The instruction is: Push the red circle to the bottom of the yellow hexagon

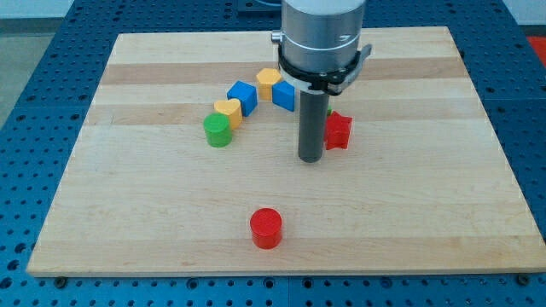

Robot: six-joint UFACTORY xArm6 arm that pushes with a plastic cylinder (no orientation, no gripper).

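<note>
The red circle (266,228) lies near the view's bottom, at mid width of the wooden board (153,196). The yellow hexagon (269,80) sits near the view's top centre, second from the right end of an arc of blocks. My tip (310,159) rests on the board just left of a red star (339,130). The tip is well above and to the right of the red circle, and below and to the right of the yellow hexagon. It touches neither of them.
The arc runs from a green block (217,130) past a yellow block (228,111) and a blue block (243,96) to a second blue block (284,95), partly behind the arm. Blue perforated table surrounds the board.
</note>
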